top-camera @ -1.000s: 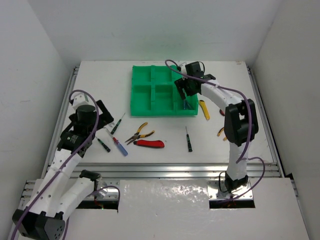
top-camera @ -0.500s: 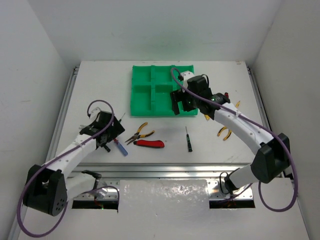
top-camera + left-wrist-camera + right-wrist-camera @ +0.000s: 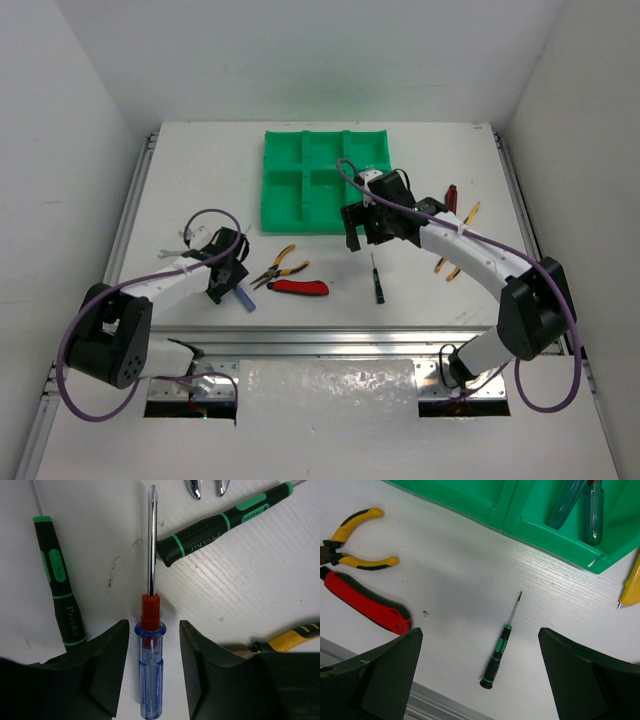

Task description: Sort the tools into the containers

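Note:
My left gripper (image 3: 228,275) (image 3: 153,630) is down at the table with its fingers on either side of a blue-handled screwdriver (image 3: 150,670) (image 3: 243,297). A narrow gap shows on each side, so the jaws are open and not touching it. Two black-and-green screwdrivers (image 3: 59,590) (image 3: 215,530) lie beside it. My right gripper (image 3: 362,225) (image 3: 479,635) hangs wide open and empty above another black-and-green screwdriver (image 3: 496,660) (image 3: 377,282). The green tray (image 3: 283,190) (image 3: 470,500) lies behind it, with two blue screwdrivers (image 3: 594,510) in its near right compartment.
Yellow-handled pliers (image 3: 280,264) (image 3: 357,540) and a red utility knife (image 3: 298,287) (image 3: 367,602) lie between the arms. A yellow knife (image 3: 631,585), more yellow pliers (image 3: 455,255) and a dark red tool (image 3: 450,197) lie right of the tray. The table's metal rail runs along the near edge.
My left gripper has come down over the blue screwdriver and its jaws have narrowed around it. My right arm has drawn back from the tray to above the table, jaws wide.

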{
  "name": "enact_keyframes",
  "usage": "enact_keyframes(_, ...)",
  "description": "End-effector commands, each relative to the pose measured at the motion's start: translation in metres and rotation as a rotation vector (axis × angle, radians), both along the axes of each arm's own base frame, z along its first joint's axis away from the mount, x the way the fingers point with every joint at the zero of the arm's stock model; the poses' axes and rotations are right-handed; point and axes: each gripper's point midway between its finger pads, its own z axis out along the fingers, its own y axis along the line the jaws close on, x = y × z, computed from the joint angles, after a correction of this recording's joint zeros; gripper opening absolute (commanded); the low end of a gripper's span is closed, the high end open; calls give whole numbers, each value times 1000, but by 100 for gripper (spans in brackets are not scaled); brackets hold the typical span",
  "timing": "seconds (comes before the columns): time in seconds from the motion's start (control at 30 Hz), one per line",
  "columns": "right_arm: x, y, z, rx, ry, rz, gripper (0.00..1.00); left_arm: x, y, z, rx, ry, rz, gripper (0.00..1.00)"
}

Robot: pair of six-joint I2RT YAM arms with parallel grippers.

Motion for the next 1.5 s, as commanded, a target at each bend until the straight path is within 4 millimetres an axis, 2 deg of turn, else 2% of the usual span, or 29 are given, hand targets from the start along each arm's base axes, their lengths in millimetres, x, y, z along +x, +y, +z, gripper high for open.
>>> enact_keyframes(0.0,3,12,24,66,-62,17,99,9,-6,-4,-12,-32,-1,43)
enact_keyframes(0.1,1,14,25,74,-65,25,99,7,-8,-9,-19,-22,-13,24)
enact_keyframes(0.2,-4,26,28,133,-61,69,99,2,-7,-9,-18,-15,-18,5)
enact_keyframes(0.23,-10,35,31,185,-46,105,99,0,-7,-8,-20,-12,-15,0)
enact_keyframes(0.27,-15,41,30,215,-31,127,99,1,-7,-1,-31,-41,-9,0)
enact_keyframes(0.3,-16,52,36,274,-36,161,99,-3,-8,1,-41,-50,-12,0)
enact_keyframes(0.33,-26,65,42,355,-2,205,99,-4,-10,4,-53,-66,-20,0)
enact_keyframes(0.37,-34,73,41,406,26,236,99,0,-14,18,-80,-123,-32,0)
enact_keyframes(0.4,-34,85,49,477,11,270,99,-1,-21,23,-105,-149,-64,0)
enact_keyframes(0.43,-50,99,49,560,87,303,99,2,-27,39,-127,-216,-103,0)
enact_keyframes(0.53,-54,126,63,699,109,303,99,5,-43,61,-192,-312,-158,0)
enact_keyframes(0.6,-70,147,72,805,109,358,97,11,-53,87,-262,-428,-190,0)
enact_keyframes(0.63,-85,157,69,819,125,391,97,14,-59,97,-290,-473,-217,0)
enact_keyframes(0.73,-96,179,79,840,84,454,95,15,-87,134,-424,-591,-339,0)
enact_keyframes(0.87,-93,194,74,837,89,449,90,15,-116,166,-562,-658,-443,0)
enact_keyframes(0.93,-89,199,69,842,107,427,86,11,-125,176,-615,-674,-478,0)
enact_keyframes(1.0,-84,204,64,836,118,420,83,12,-130,191,-651,-721,-494,0)
enact_keyframes(1.1,-83,210,65,844,132,437,79,10,-132,199,-670,-741,-503,0)
enact_keyframes(1.2,-85,216,71,866,145,462,67,10,-133,202,-679,-760,-509,0)
enact_keyframes(1.27,-87,220,74,890,159,480,47,11,-135,204,-693,-779,-520,0)
enact_keyframes(1.3,-88,222,76,898,164,490,37,12,-135,201,-692,-774,-519,5)
enact_keyframes(1.33,-88,220,77,894,160,490,17,14,-135,201,-679,-774,-525,28)
enact_keyframes(1.37,-86,219,77,882,144,484,7,15,-134,199,-659,-767,-525,45)
enact_keyframes(1.4,-81,214,75,860,125,461,0,20,-132,206,-634,-775,-524,88)
enact_keyframes(1.43,-72,204,73,813,98,398,0,23,-124,199,-579,-743,-489,99)
enact_keyframes(1.47,-65,197,70,771,65,383,0,24,-116,192,-515,-707,-478,100)
